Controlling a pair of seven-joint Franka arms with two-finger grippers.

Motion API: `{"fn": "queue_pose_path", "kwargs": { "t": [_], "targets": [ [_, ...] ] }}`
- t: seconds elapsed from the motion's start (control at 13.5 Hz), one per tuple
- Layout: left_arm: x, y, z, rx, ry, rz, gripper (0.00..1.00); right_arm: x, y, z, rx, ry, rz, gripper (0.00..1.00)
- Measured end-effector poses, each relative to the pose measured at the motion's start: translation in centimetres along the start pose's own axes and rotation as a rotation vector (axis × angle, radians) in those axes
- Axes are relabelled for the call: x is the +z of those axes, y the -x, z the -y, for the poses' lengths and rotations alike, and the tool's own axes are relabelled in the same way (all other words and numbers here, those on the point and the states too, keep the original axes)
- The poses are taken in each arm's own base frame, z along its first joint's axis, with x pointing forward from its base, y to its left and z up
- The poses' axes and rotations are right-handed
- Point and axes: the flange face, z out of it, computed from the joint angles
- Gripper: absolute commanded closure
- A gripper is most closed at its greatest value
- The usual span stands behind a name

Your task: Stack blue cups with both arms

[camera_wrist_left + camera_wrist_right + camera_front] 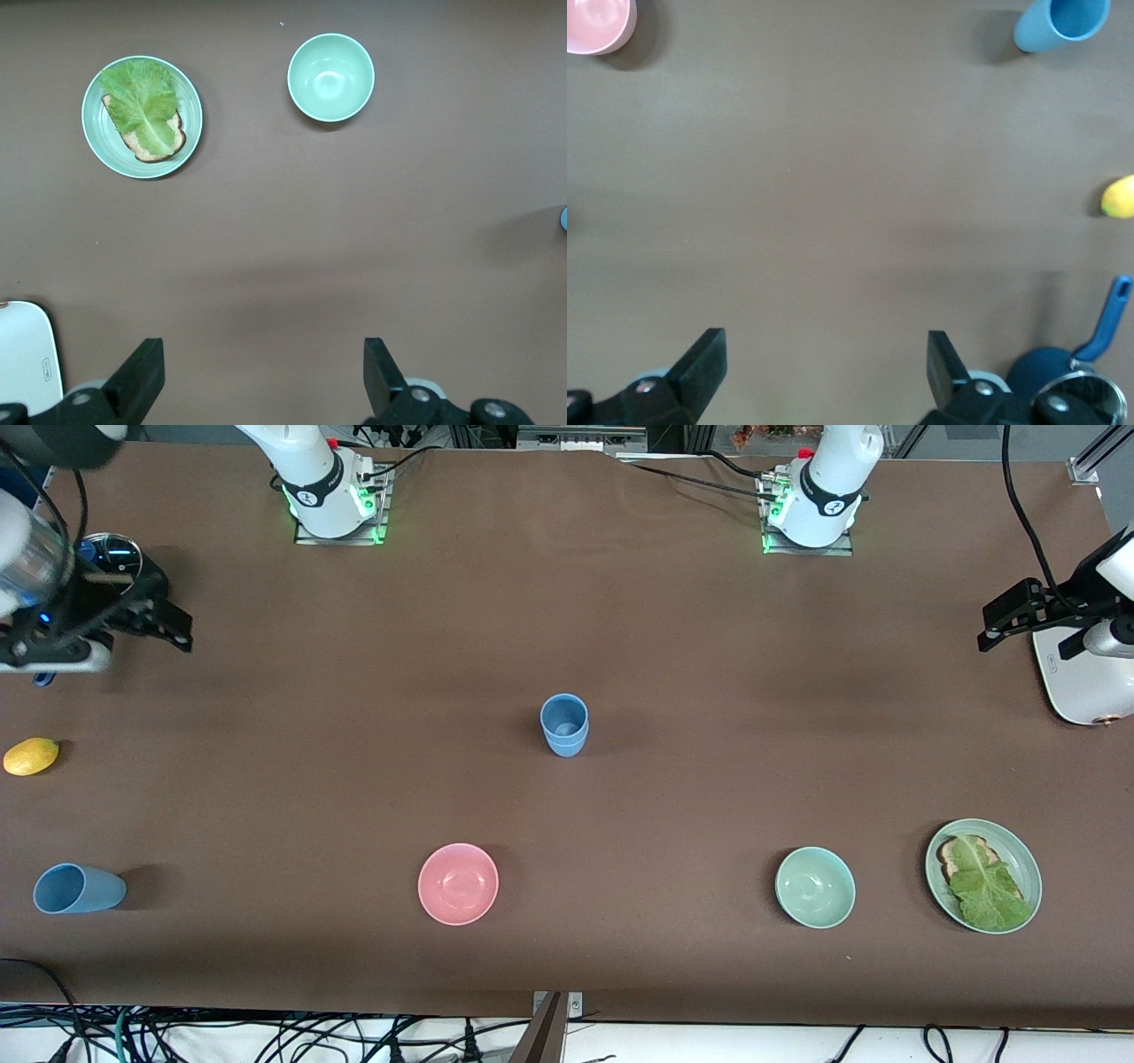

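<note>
I read left hand (257, 381) wide open, empty, over bare worktop (709, 691) at left arm's end. Right hand (824, 376) wide open, empty, above saucepan (1050, 376). Stacked blue cups (564, 724) upright mid-worktop. Third blue cup (78, 888) on its side, long axis along worktop, mouth toward right arm's end.

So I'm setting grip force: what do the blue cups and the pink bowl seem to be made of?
Stacked blue cups and the lone blue cup: probably matte plastic, flat even colour with no glare. Pink bowl: smoother, with a soft sheen inside; plastic or glazed ceramic, cannot tell which.
</note>
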Motion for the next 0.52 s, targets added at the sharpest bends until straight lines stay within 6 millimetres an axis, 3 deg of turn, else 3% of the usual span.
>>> {"fn": "queue_pose_path", "kwargs": {
  "t": [0.15, 0.3, 0.52],
  "targets": [
    [0.0, 0.0, 0.0, 0.000, 0.000, 0.000, 0.01, -1.3, 1.6, -1.6, 0.031, -0.015, 0.020, 0.00],
    [0.0, 0.0, -0.2, 0.004, 0.000, 0.000, 0.01, -0.8, 1.5, -2.7, 0.057, -0.055, 0.044, 0.00],
    [0.0, -0.1, -0.5, 0.010, 0.000, 0.000, 0.01, 0.5, 0.7, -2.7, 0.061, -0.063, 0.064, 0.00]
  ]
}}
